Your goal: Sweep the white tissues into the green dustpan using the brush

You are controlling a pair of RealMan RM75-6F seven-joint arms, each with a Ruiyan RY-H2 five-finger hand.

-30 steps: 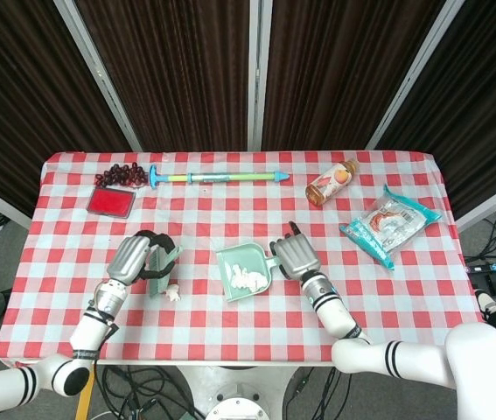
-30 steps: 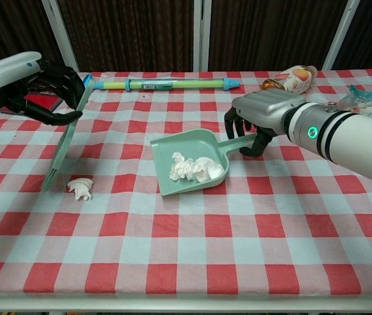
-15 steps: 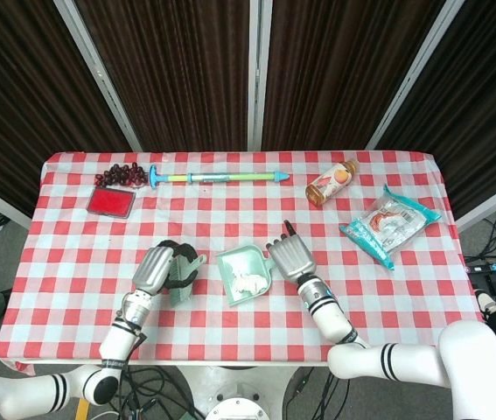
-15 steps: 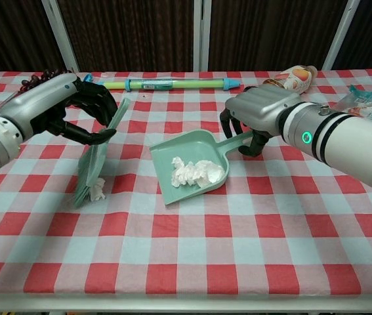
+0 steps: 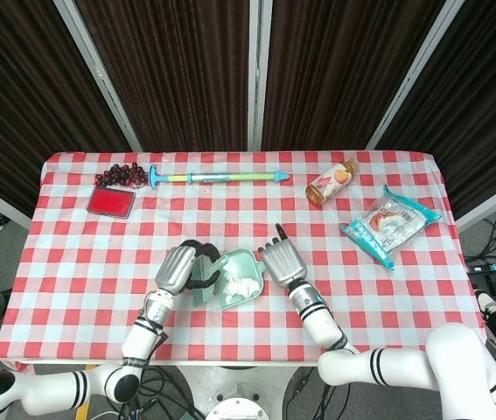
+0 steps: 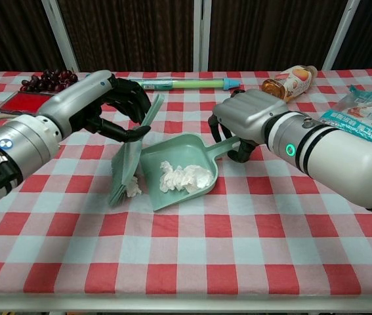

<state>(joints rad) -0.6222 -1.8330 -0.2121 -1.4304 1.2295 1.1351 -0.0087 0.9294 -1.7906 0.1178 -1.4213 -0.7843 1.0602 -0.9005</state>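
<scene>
My left hand (image 6: 110, 105) (image 5: 180, 266) grips the pale green brush (image 6: 128, 161), whose bristles touch the cloth just left of the green dustpan (image 6: 172, 157) (image 5: 237, 262). A small white tissue (image 6: 133, 190) lies against the bristles at the pan's open lip. A bigger wad of white tissues (image 6: 186, 177) (image 5: 242, 287) sits inside the pan. My right hand (image 6: 245, 121) (image 5: 280, 261) holds the pan's handle (image 6: 228, 146) from the right.
Along the far edge lie a long green and blue tube (image 5: 215, 178), a red tray (image 5: 112, 201) with dark cherries (image 5: 122, 173), an orange bottle (image 5: 331, 181) and a snack packet (image 5: 389, 223) at the right.
My left hand has swept the brush and the loose tissue rightward to the dustpan's lip. The right hand has shifted the pan slightly left.
</scene>
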